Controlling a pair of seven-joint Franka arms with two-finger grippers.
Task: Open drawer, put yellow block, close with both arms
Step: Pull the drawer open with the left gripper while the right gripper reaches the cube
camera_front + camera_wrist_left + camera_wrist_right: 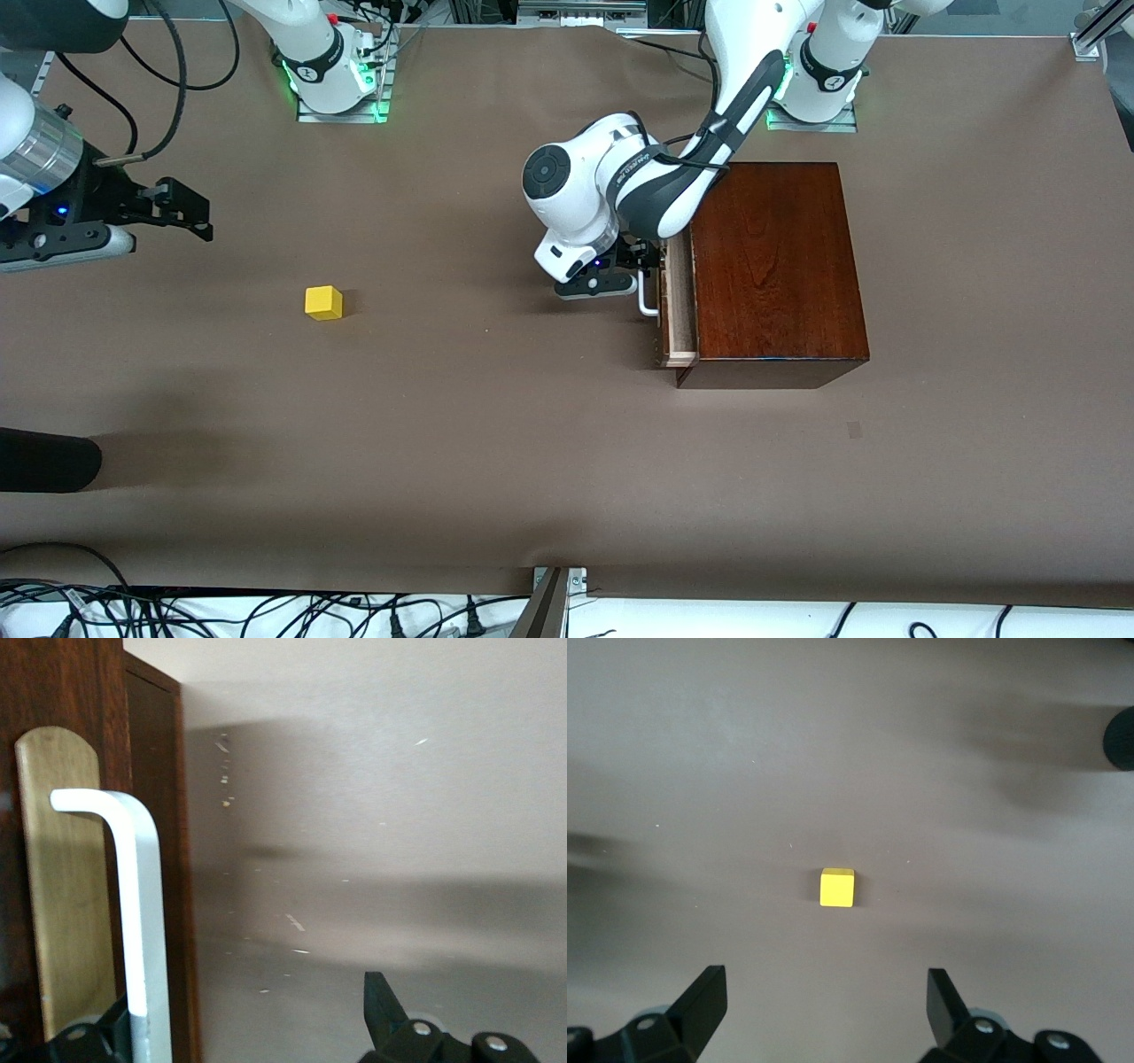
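The dark wooden box [780, 266] stands toward the left arm's end of the table. Its drawer [680, 306] is pulled out a little, and a strip of pale tray shows. My left gripper [645, 266] is at the drawer's front, open, with the white bar handle [146, 921] between its fingers, close against one of them. The yellow block [323, 302] lies on the table toward the right arm's end. My right gripper [202, 217] hangs open above the table, up and to the side of the block. In the right wrist view the yellow block [837, 888] sits ahead of the open right gripper [826, 992].
A brown cloth [496, 443] covers the table. A black rounded object [44, 461] juts in at the right arm's end, nearer the front camera. Cables [266, 616] run along the near edge. The arm bases [337, 80] stand at the far edge.
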